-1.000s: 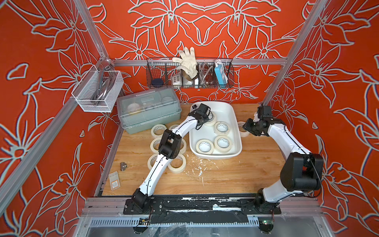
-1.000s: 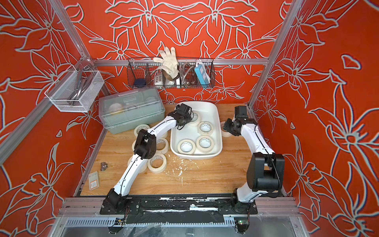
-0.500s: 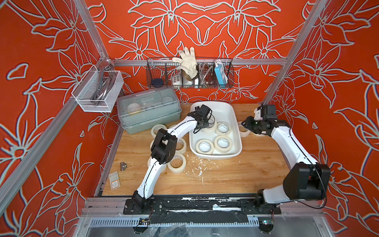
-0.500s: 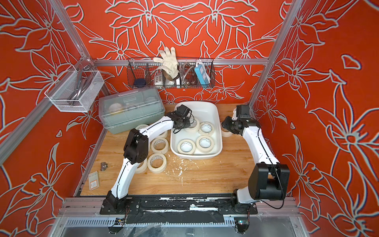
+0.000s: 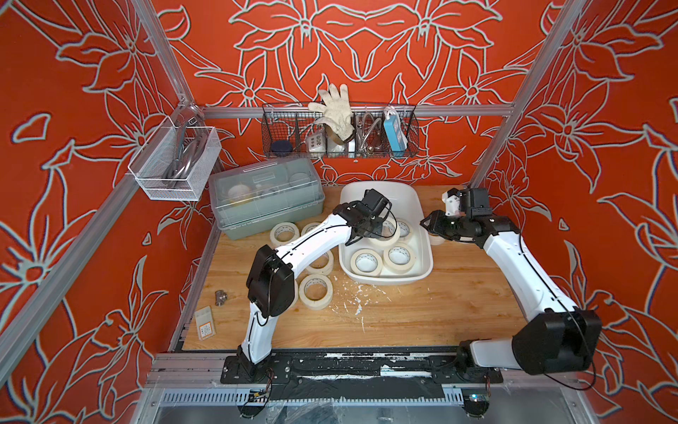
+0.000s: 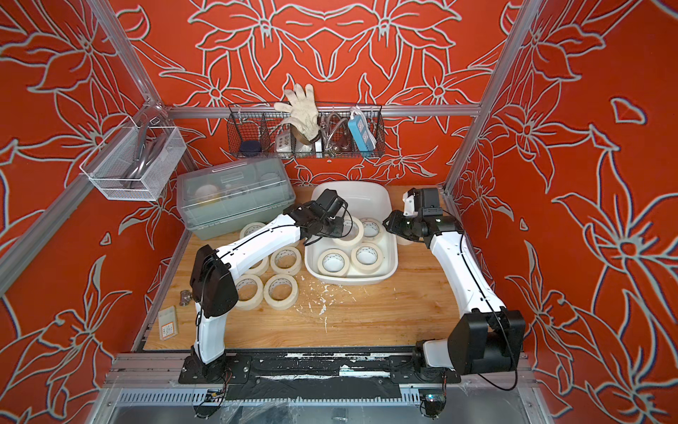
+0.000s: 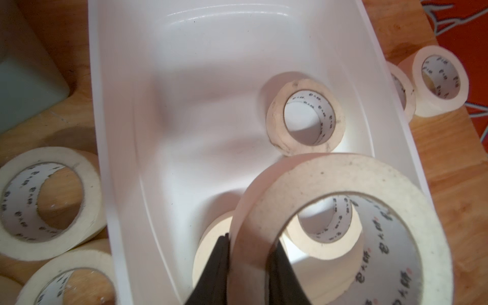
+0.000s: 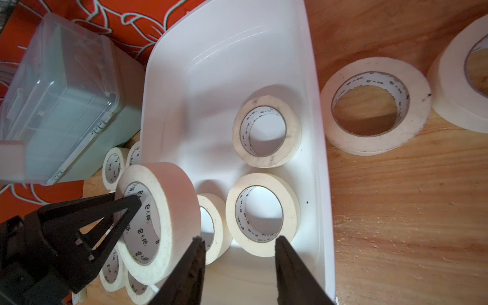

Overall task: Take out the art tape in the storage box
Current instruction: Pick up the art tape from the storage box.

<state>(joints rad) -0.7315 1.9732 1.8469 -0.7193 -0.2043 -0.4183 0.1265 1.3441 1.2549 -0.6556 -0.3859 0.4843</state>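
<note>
Over the storage box [image 7: 184, 79], left fingers [image 7: 217, 269] pinch one art tape [image 7: 330, 177], perhaps shallowly, so it could slip; right fingers [image 8: 194, 269] stand half-open.

Left gripper [image 7: 248, 243] has one tape roll [image 7: 343, 174] over the storage box [image 5: 378, 187], three rolls [image 5: 365, 262] in the box below it, loose rolls [image 5: 315, 292] on the table [image 5: 422, 312] to its left, right gripper [image 8: 237, 240] over the box's right rim, two more rolls [image 8: 375, 116] on the table to that gripper's right.

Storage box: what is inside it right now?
The storage box holds three art tape rolls lying flat. A fourth roll hangs tilted above them, pinched by the left end effector; it and the arm hide part of the floor.
</note>
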